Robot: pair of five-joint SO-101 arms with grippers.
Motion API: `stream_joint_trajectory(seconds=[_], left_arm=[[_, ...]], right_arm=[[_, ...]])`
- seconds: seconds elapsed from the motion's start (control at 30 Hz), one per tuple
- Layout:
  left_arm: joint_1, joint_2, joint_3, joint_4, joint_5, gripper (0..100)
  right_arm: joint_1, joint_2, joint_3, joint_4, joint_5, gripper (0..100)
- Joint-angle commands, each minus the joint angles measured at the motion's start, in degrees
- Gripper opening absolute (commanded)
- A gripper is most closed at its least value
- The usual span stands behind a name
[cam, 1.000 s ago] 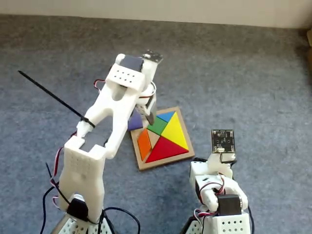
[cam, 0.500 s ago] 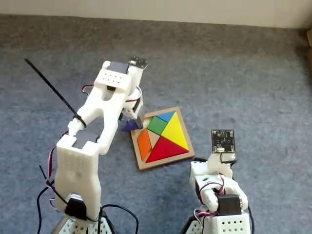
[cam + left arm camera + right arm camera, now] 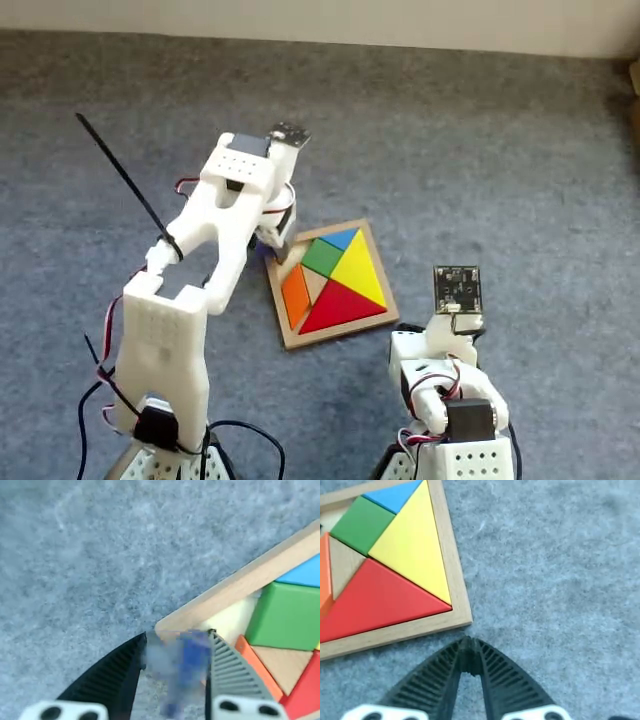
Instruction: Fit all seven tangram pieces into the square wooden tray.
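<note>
Gripping blurred blue piece (image 3: 192, 655), seemingly triangular, left pincer (image 3: 177, 635) at wooden tray (image 3: 240, 586) corner; right pincer (image 3: 469, 647) closed.

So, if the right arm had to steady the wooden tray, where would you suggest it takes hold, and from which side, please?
Probably the corner nearest the right gripper, from above: the wooden tray lies flat on the carpet, and the red triangle and yellow triangle fill it up to the rim there, so fingers should straddle the corner's two outer edges. The gripper must open first.

The right pincer (image 3: 468, 645), closed, hangs over grey carpet (image 3: 560, 570) near the wooden tray (image 3: 455, 580) corner.
</note>
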Motion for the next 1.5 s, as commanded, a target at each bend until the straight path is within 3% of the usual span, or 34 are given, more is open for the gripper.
stream_joint_trajectory(seconds=[0.0,0.5,0.63,0.87,1.33,1.47], left_arm=[[2.68,-2.86,-0.84,-0.44,-1.05,18],[9.19,-8.66,-0.48,-0.44,-1.05,12],[7.08,-9.36,-0.92,-0.44,-1.05,12],[0.66,-10.24,-0.48,0.00,-1.05,24],[-0.04,1.10,-2.77,0.44,-1.49,24],[0.22,1.54,-5.14,2.20,-1.23,17]], right_arm=[[0.66,-0.92,5.05,0.22,-0.18,0.4],[0.66,-0.92,5.05,0.22,-0.18,0.4],[0.66,-0.92,5.05,0.22,-0.18,0.4],[0.66,-0.92,5.05,0.22,-0.18,0.4],[0.66,-0.92,5.05,0.22,-0.18,0.4],[0.66,-0.92,5.05,0.22,-0.18,0.4]])
